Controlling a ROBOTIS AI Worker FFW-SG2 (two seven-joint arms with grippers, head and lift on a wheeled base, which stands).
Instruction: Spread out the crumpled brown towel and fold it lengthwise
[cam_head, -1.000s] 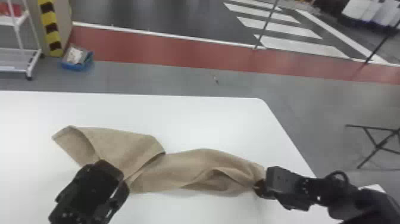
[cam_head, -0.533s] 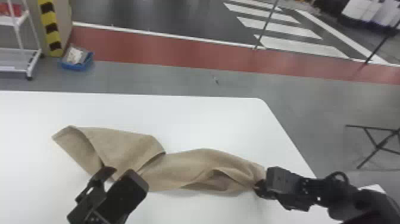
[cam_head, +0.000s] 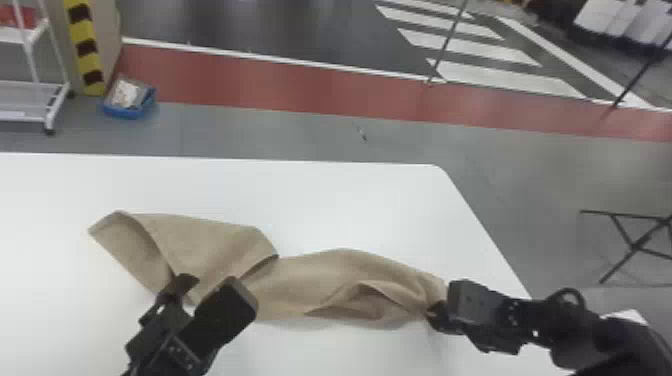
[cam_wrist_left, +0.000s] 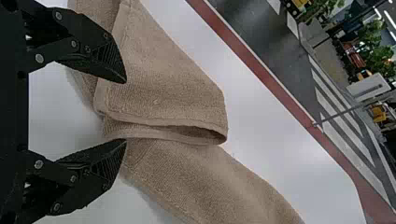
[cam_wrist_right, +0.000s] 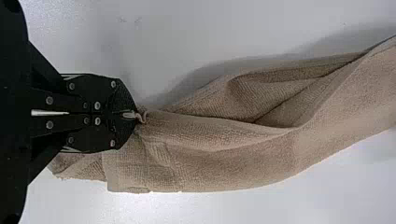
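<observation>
Crumpled towel (cam_head: 310, 280), spreading apparently under way.
Right hand (cam_wrist_right: 133, 115) pinches one end, closed; left hand (cam_wrist_left: 125, 110), half open and empty, likely must grip the folded edge (cam_wrist_left: 159, 122) next.

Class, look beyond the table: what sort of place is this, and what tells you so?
Probably a workshop or test hall: zebra-crossing stripes run across the dark floor, yellow-and-black warning tape marks an upright edge, and a white rack on wheels stands nearby.

The table (cam_head: 345, 200) is white with a rounded far corner, and a brown towel (cam_head: 320, 280) lies rumpled across it.
</observation>
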